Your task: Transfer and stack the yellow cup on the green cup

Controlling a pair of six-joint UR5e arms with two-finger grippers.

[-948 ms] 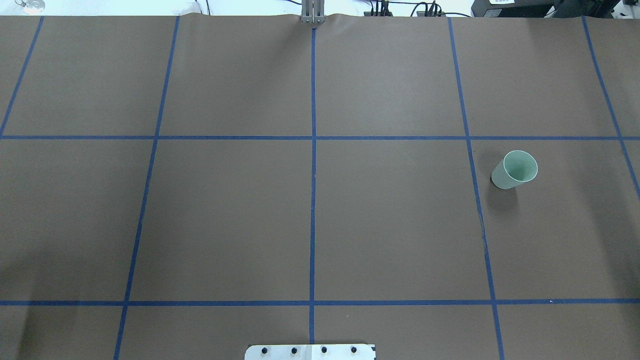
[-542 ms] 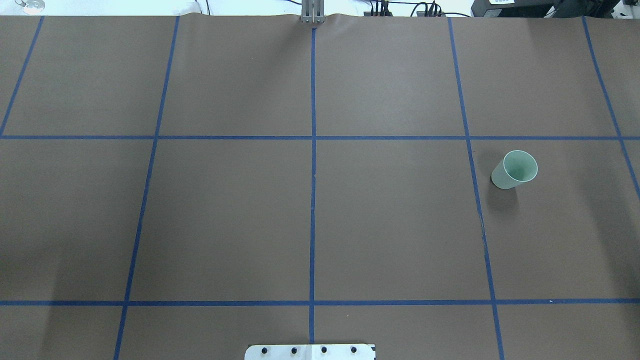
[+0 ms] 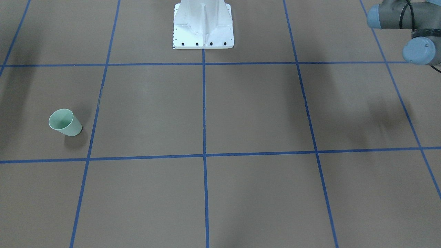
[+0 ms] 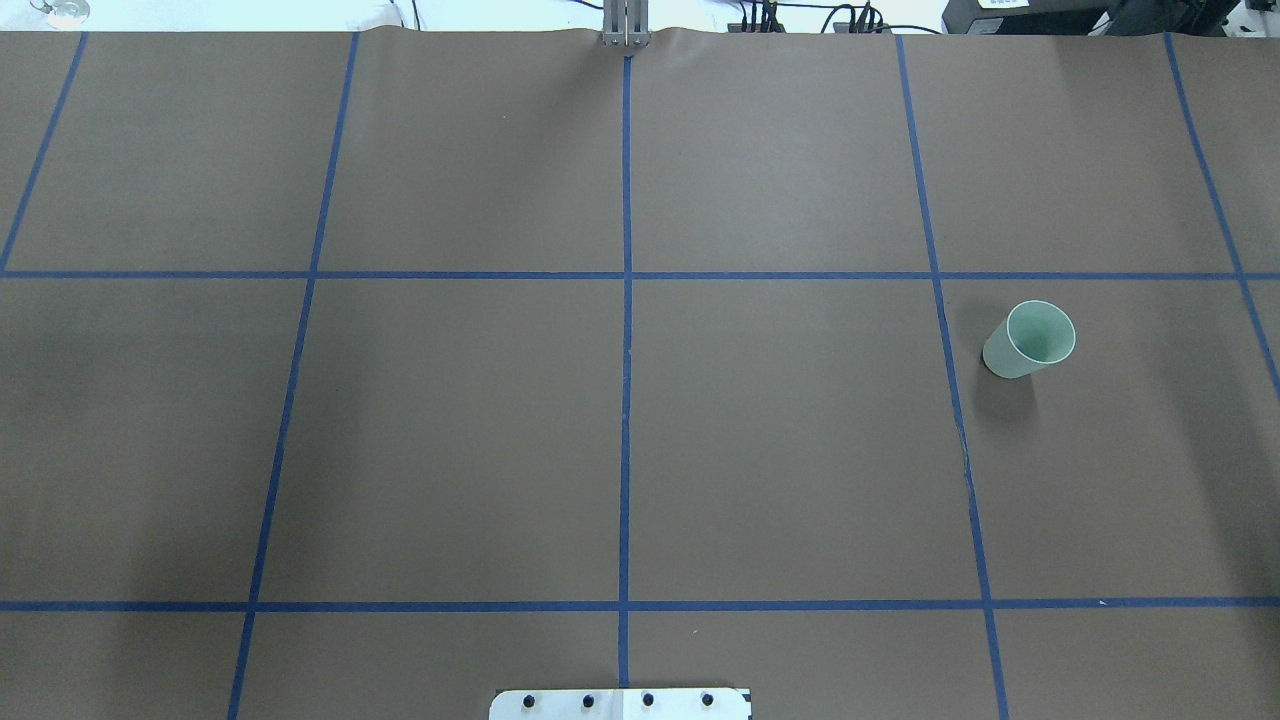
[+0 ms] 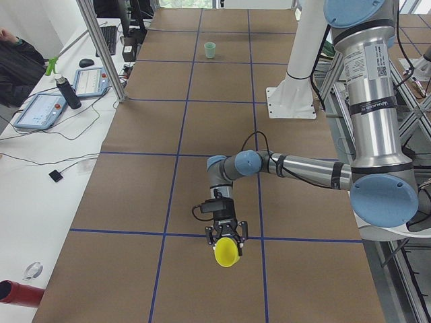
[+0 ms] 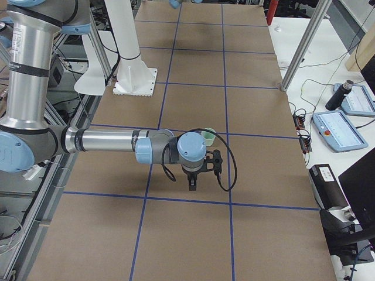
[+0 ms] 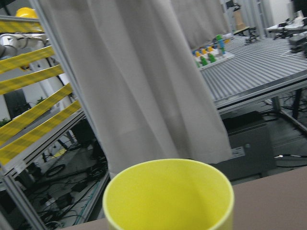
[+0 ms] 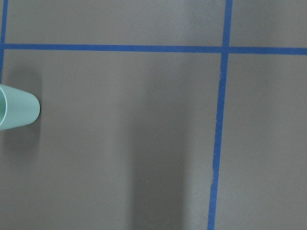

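Note:
The yellow cup (image 5: 226, 252) hangs tilted over the near end of the table in the exterior left view, at the tip of my left gripper (image 5: 226, 237). Its open mouth (image 7: 168, 196) fills the bottom of the left wrist view, where no fingers show, but that gripper is closed on the cup. The green cup (image 4: 1028, 340) stands upright on the table's right side, also seen as the green cup (image 3: 64, 122) and at the edge of the right wrist view (image 8: 17, 106). My right gripper (image 6: 192, 186) points down just in front of the green cup (image 6: 208, 136); I cannot tell its state.
Blue tape lines (image 4: 626, 300) divide the brown table into squares. The white robot base (image 3: 203, 31) stands at the robot's edge. My left arm's wrist (image 3: 413, 34) shows at the front-facing view's top right. A side desk holds tablets (image 5: 40, 108), with metal posts (image 5: 101, 47) alongside.

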